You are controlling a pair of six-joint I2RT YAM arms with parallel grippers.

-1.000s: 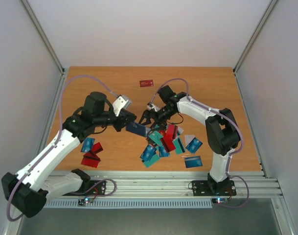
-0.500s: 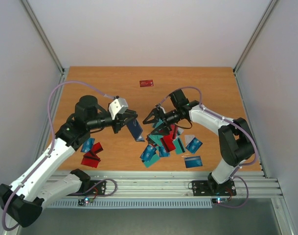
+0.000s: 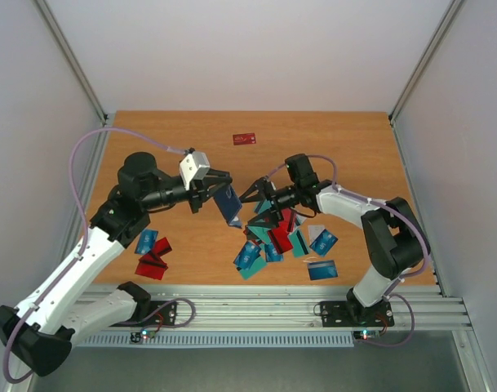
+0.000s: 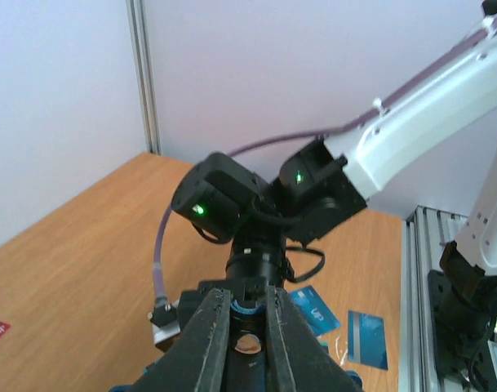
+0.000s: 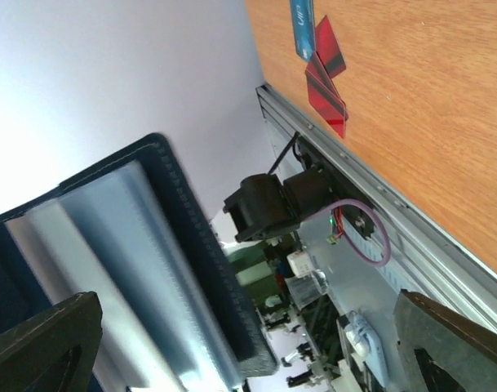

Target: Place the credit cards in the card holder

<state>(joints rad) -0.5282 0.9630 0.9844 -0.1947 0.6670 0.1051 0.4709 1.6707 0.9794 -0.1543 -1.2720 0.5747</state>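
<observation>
My left gripper is shut on the card holder, a dark navy case that it holds above the table, tilted. In the left wrist view its fingers pinch the card holder's blue edge. My right gripper stands open just right of the holder, facing it, with nothing between its fingers. In the right wrist view the card holder shows its pale grey-blue inside close up. The credit cards lie in a teal, blue and red heap under the right arm. More credit cards lie at the left.
One red card lies alone near the back of the table. A blue card sits by the front edge. The metal rail with both arm bases runs along the near edge. Grey walls enclose the table.
The right gripper has opened wider and risen a little, still to the right of the holder. The left arm has pulled in and raised the holder slightly, turning it.
</observation>
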